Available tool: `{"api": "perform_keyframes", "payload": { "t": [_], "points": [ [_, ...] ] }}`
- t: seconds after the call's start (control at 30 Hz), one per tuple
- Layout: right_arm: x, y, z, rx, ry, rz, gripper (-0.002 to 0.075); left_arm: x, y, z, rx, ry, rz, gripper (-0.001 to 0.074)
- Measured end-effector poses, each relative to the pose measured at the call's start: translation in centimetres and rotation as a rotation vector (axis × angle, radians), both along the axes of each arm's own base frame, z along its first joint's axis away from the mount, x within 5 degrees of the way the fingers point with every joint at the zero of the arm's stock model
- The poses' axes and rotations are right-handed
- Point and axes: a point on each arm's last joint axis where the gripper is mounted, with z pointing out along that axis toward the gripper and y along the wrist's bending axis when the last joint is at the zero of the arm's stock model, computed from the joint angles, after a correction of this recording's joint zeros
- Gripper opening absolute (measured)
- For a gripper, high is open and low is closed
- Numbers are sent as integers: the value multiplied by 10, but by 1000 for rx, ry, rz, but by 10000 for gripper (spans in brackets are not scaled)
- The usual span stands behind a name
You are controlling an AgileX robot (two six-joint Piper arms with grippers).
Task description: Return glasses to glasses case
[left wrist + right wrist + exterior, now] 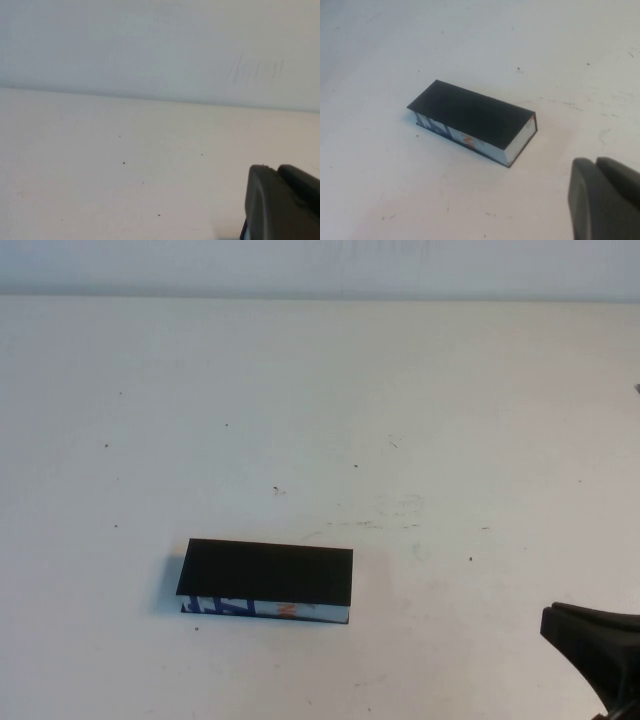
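Observation:
The glasses case (pixel 265 575) lies on the white table (pixel 320 420), left of the middle and near the front. Its flat black lid is down, and its front edge shows blue, white and orange print. It also shows in the right wrist view (pixel 470 112). The glasses are not visible in any view. My right gripper (pixel 560 615) is shut and empty at the front right, well to the right of the case; it also shows in the right wrist view (pixel 595 161). My left gripper (pixel 276 168) is shut and empty, shows only in the left wrist view, and faces bare table.
The table top carries only small dark specks and faint scuff marks (pixel 390 515). A pale wall (pixel 320 265) runs along the table's far edge.

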Motion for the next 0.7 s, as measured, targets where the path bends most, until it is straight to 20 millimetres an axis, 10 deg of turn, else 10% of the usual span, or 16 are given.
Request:
{"api": "perform_keyframes", "payload": {
  "t": [0.47, 0.7],
  "points": [
    [1, -3, -4, -11, -11, -15, -11, 0, 0, 0, -7, 3, 4, -1],
    [1, -49, -33, -2, -78, -367, -11, 0, 1, 0, -7, 3, 8, -1]
  ]
}}
